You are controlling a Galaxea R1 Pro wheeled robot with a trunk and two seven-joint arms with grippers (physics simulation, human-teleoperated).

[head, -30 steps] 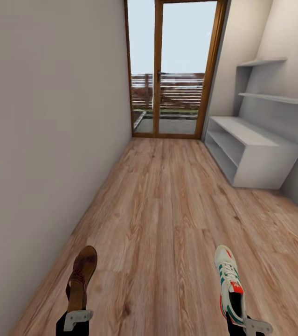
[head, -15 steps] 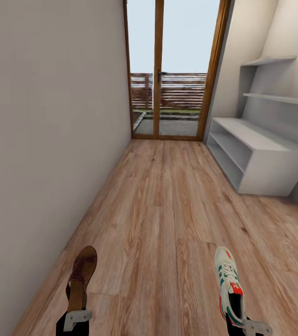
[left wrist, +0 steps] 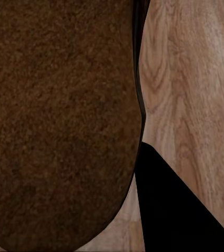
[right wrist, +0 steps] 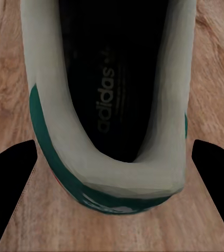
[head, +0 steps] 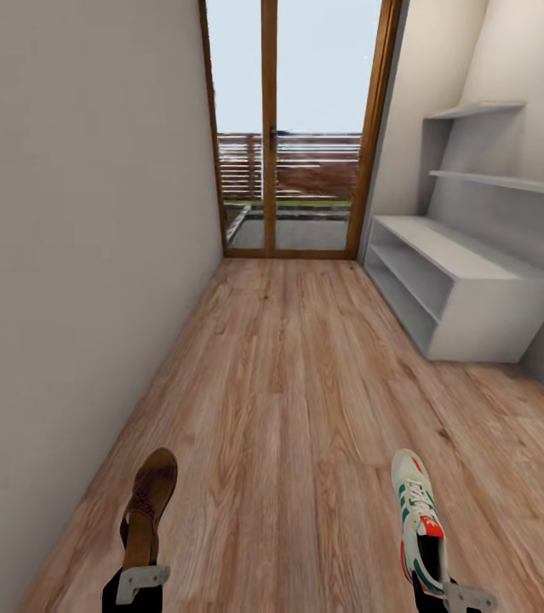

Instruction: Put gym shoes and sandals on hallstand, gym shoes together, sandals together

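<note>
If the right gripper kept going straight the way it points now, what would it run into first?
The right gripper is shut on a gym shoe, toe pointing up the corridor. Straight ahead lies open floor; the hallstand sits off to the right. The way looks free, though depth is uncertain.

Brown sandal point(head: 148, 502) held near left; white-green gym shoe point(head: 419, 519) near right; grey hallstand point(head: 455, 289) far right.

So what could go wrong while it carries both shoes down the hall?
The sandal is gripped only at its heel end by the left gripper, so it might slip onto the floor. The gym shoe also sticks far out from the right gripper and could bump the hallstand.
</note>
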